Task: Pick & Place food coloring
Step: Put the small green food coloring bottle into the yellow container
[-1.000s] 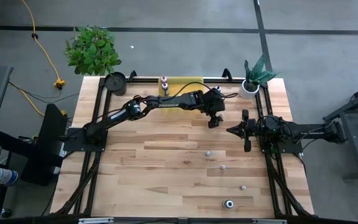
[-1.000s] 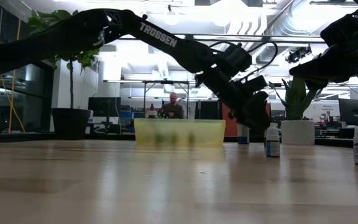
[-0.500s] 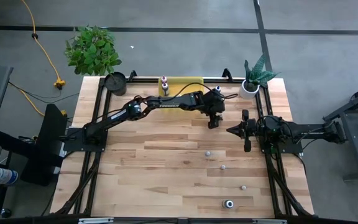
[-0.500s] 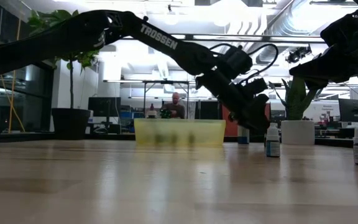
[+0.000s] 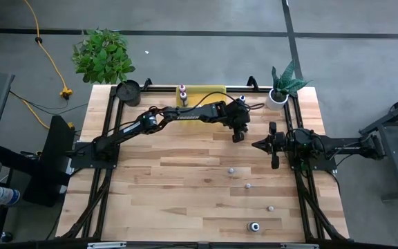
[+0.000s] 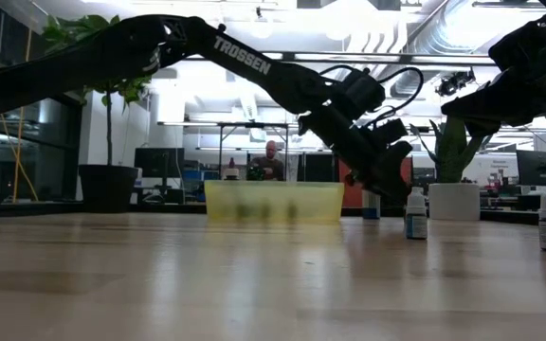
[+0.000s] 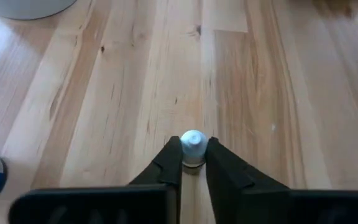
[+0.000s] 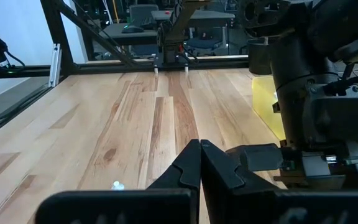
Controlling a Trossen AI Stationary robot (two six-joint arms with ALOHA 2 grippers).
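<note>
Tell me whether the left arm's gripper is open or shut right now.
Shut on a tiny bottle with a whitish cap. In the left wrist view the left gripper has both dark fingers pressed against its sides.

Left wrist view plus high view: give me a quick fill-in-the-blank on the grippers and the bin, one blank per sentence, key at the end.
1. The left gripper is shut on a small ____ with a whitish cap.
2. The right gripper holds ____.
3. The bin at the table's far edge is ____ in colour.
4. The white plant pot stands at the table's far ____ corner.

Missing words: bottle; nothing; yellow; right
</note>
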